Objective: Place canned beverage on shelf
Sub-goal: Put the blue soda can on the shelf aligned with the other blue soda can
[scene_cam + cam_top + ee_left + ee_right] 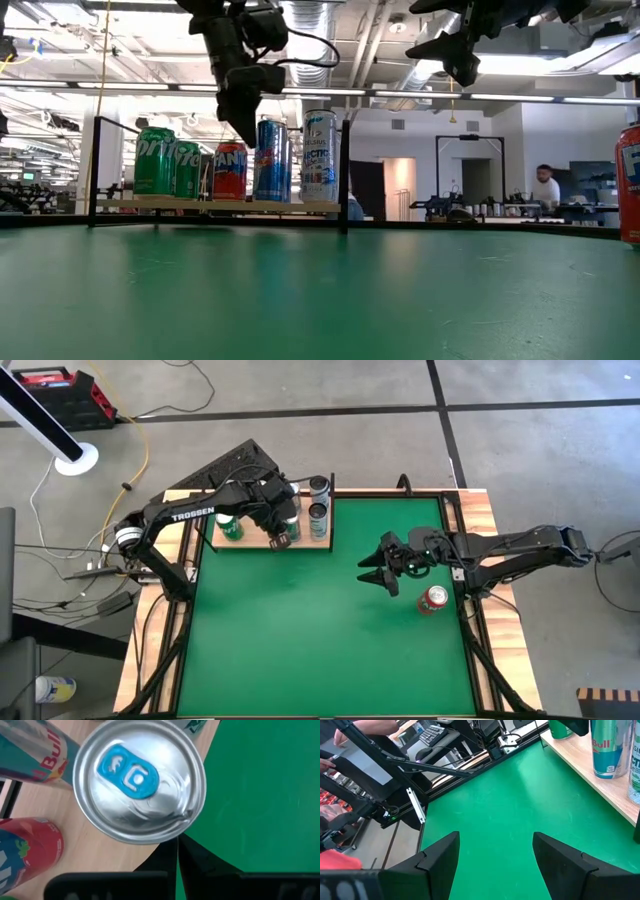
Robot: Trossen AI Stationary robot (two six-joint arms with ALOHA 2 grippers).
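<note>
A robotics lab or workshop is showing here. Two dark robot arms are working at a table covered by a green mat (320, 620), standing on a bare concrete floor (540, 440) with cables (60, 550) trailing across it. Beyond the table, exposed ceiling ducts (320, 20) and strip lights are running overhead, and a person (545, 188) is standing among cluttered workbenches (470, 208).

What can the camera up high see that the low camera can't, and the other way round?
Only the high view shows the whole green mat, the floor cables and the right claw open over the mat. Only the low view shows the can labels, like the green Sprite can, and a person in the room behind. Both show the shelf with its cans, and the red can lying off it.
</note>
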